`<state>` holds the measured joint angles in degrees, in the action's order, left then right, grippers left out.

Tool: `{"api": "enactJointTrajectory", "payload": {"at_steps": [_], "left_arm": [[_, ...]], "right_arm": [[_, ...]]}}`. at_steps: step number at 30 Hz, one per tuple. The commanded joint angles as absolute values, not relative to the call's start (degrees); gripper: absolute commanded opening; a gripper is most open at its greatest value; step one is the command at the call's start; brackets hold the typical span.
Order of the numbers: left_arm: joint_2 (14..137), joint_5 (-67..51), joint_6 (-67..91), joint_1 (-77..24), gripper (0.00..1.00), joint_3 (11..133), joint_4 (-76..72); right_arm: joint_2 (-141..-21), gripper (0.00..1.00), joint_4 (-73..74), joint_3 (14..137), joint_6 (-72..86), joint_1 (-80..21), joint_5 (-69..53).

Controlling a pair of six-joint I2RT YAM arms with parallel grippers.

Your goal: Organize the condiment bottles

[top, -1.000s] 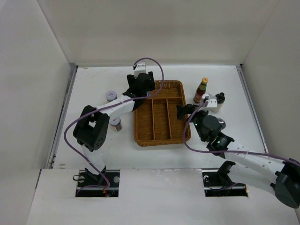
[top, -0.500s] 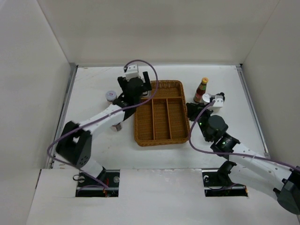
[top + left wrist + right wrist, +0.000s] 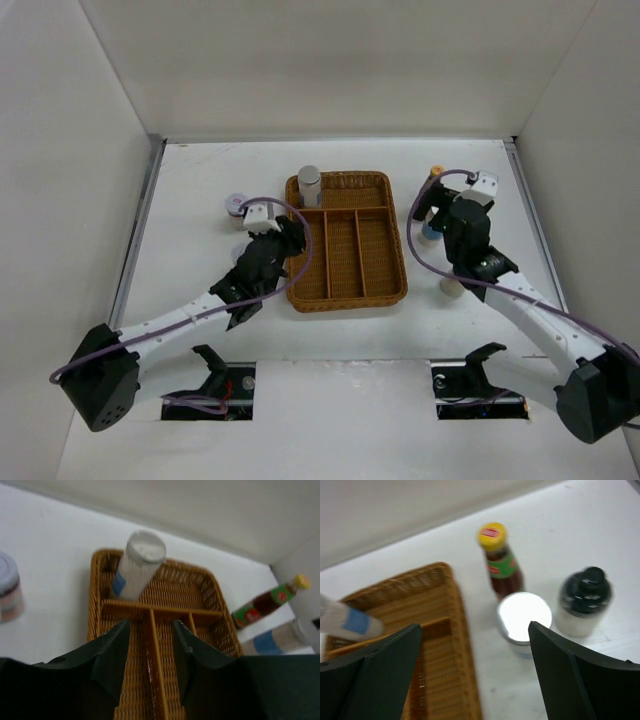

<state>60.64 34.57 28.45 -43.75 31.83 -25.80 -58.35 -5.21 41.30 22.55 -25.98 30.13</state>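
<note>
We are logging the left gripper [image 3: 150, 627] hovering at the near-left part of the wicker tray [image 3: 95, 600]. Its jaws are standing slightly apart and gripping nothing, and a divider [image 3: 155, 670] is showing through the gap. The right gripper [image 3: 475, 630] is hanging empty, jaws spread wide, above the cluster right of the tray.

One bottle is sitting in place: the blue-labelled jar [image 3: 137, 565], silver lid up, in the left corner of the far cross compartment. We cannot tell whether it is leaning on the rim.

The rest are waiting outside:
- The sauce bottle [image 3: 500, 565], silver-lidded jar [image 3: 524, 616] and black-lidded jar [image 3: 584, 600] are crowding close together.
- The pink-lidded jar [image 3: 7, 587] is sitting left of the tray.
- A pale container [image 3: 452, 288] is sitting just beside the right forearm [image 3: 520, 310].

Risks we are flagging:
- Wide jaws dropping into that tight cluster are likely to nudge the tall, slim sauce bottle over, or pinch two containers at once.
- The forearm, in swinging, could be sweeping the pale container.
- Left fingers catching the wicker would be dragging the tray and rocking the placed jar.
</note>
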Motion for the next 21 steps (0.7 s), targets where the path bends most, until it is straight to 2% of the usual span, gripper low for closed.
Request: {"api": "enactJointTrajectory", "payload": {"at_steps": [1, 6, 8, 14, 18, 21], "left_arm": [[61.34, 27.43, 34.53, -45.74, 0.35, 27.17, -32.33], [69.15, 20.32, 35.60, -49.60, 0.35, 25.40, -43.57], [72.49, 18.99, 35.60, -51.01, 0.40, 24.88, -48.40], [76.90, 18.98, 35.25, -51.46, 0.69, 21.63, -58.88], [77.25, 19.34, 34.98, -51.81, 0.72, 20.92, -59.41], [78.22, 19.34, 34.89, -51.98, 0.74, 20.57, -60.38]], "right_arm": [[-60.20, 0.96, -2.55, 43.06, 21.53, -21.68, 30.59], [-66.25, 0.99, -2.11, 46.22, 21.18, -16.04, 25.15], [-69.24, 1.00, -1.32, 47.63, 21.09, -15.77, 24.09], [-71.98, 1.00, -1.05, 48.51, 20.83, -16.74, 23.73], [-73.38, 0.99, 0.17, 49.57, 20.74, -16.48, 24.87], [-75.67, 0.91, 0.00, 50.18, 19.69, -15.60, 24.61]]}}
